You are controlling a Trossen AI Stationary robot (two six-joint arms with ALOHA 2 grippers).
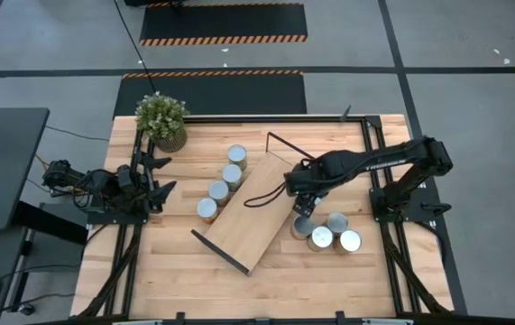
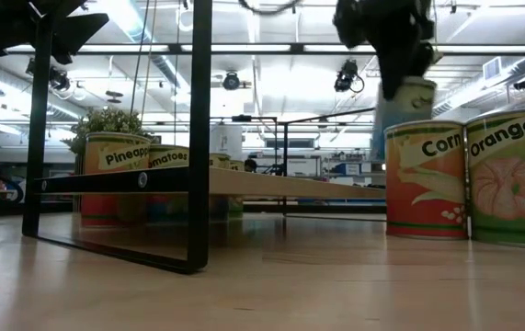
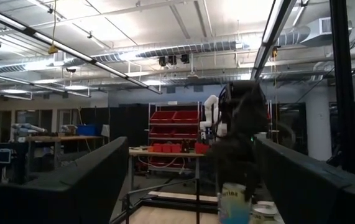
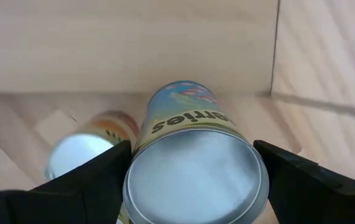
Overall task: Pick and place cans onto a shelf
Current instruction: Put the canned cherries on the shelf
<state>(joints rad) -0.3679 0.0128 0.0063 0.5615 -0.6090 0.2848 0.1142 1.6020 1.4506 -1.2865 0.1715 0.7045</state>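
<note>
The shelf (image 1: 255,215), a light-wood board on black wire end frames, stands slantwise at mid-table; it also shows in the low view (image 2: 244,181). Several cans (image 1: 224,183) stand in a row on the table by its left long side. Four cans (image 1: 336,235) stand on the table right of it; two show large in the low view (image 2: 469,175). My right gripper (image 1: 303,215) is shut on one can (image 4: 196,168) above them. My left gripper (image 1: 160,177) waits open and empty at the table's left (image 3: 193,177). My right gripper pinches the can's side wall just below its silver top rim (image 4: 133,171) between its two fingers (image 4: 96,180), one on each side. The fingers come from above, pointing almost straight down. The can (image 2: 405,110) hangs tilted below them, lifted clear of the table.
A potted green plant (image 1: 160,120) stands at the table's far left corner. The shelf's near black frame (image 2: 198,138) stands close in the low view. Bare tabletop (image 1: 176,280) lies along the near edge.
</note>
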